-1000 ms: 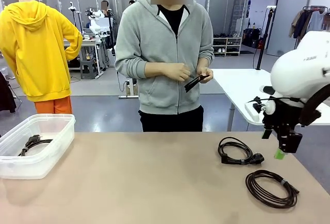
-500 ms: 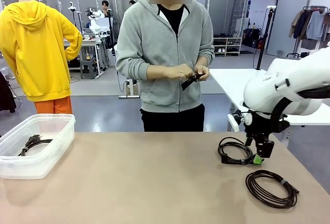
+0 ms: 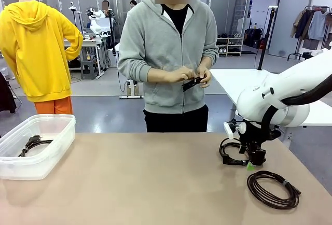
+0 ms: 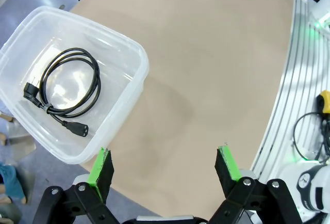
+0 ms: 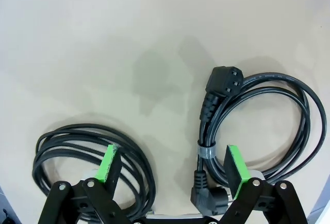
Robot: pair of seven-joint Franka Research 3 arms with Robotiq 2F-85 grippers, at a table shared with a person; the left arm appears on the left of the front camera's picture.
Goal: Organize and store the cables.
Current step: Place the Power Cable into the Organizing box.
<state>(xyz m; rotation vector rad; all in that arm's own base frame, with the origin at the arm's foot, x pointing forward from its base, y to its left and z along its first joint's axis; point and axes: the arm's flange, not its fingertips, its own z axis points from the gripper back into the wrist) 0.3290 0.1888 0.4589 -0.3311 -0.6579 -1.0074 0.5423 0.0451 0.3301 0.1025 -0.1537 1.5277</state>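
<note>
A black coiled cable [image 3: 231, 151] with plug ends lies at the table's right, bound by a grey tie [image 5: 207, 153]. My right gripper [image 3: 252, 163] hangs open, low at its right end. In the right wrist view the gripper [image 5: 172, 164] has one green pad [image 5: 236, 164] over that coil [image 5: 268, 123] and the other beside a dark-brown coil [image 5: 72, 149]. That dark-brown coil [image 3: 273, 188] lies nearer the front edge. A third coiled cable [image 4: 64, 90] rests in the clear plastic bin [image 4: 131, 87]. Above the table beside the bin, my left gripper [image 4: 164, 163] is open and holds nothing.
The bin [image 3: 57, 147] stands at the table's left edge with the cable [image 3: 33, 143] inside. Across the table a person in a grey hoodie holds a short black strap [image 3: 193, 83] in both hands. A white table [image 3: 233, 80] stands behind on the right.
My right arm has swung left and down from the table's right edge, lowering the open gripper to the black coil. The person's hands have shifted slightly on the strap.
</note>
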